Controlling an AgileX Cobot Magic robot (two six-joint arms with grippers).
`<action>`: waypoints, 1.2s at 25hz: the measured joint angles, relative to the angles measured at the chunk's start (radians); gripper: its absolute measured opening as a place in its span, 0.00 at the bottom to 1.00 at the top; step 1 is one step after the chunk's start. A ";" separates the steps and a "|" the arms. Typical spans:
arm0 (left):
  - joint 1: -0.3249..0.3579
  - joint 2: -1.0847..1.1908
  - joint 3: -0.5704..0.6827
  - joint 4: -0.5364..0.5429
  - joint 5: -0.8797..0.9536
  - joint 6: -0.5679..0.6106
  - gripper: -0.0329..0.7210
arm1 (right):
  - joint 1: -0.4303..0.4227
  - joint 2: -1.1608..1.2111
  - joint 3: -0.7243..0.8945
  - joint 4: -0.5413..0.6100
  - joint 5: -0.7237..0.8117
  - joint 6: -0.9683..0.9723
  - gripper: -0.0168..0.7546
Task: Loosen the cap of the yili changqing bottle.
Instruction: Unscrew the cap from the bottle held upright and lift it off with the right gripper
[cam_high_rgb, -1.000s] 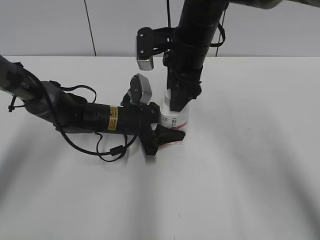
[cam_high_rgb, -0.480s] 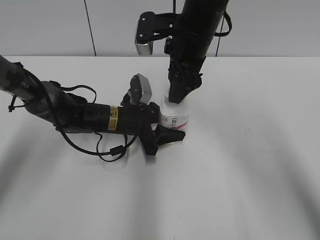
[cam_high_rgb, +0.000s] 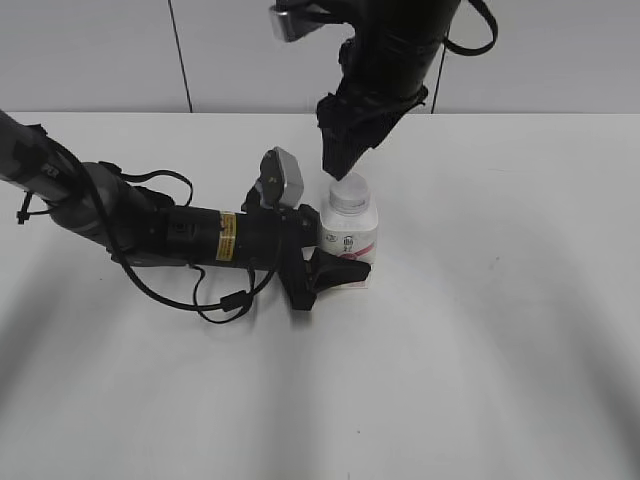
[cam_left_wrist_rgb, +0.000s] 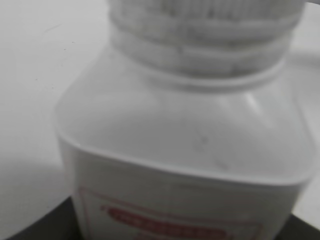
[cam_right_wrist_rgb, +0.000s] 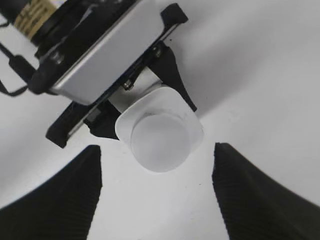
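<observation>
Bottle (cam_high_rgb: 348, 235) stands clamped by the left gripper (cam_high_rgb: 340, 268); the right gripper (cam_high_rgb: 340, 170) hangs open, empty, above the cap (cam_high_rgb: 349, 193), needing centred descent before twisting.

- The surface (cam_high_rgb: 480, 330) is plain white and matte, reaching back to a pale wall.
- The yili changqing bottle (cam_high_rgb: 349, 238) stands upright on it, near the middle.
- A black arm with looping cables (cam_high_rgb: 150, 225) stretches low over its left side; whether it touches the surface cannot be told.
</observation>
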 joint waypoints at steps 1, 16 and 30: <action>0.000 0.000 0.000 0.000 0.000 0.000 0.58 | 0.000 0.000 0.000 -0.002 0.000 0.067 0.73; 0.000 0.000 0.000 0.000 0.000 0.000 0.58 | 0.000 0.005 0.000 -0.060 0.000 0.705 0.73; 0.000 0.000 0.000 0.000 0.000 0.000 0.58 | 0.000 0.006 0.000 -0.055 0.000 0.755 0.73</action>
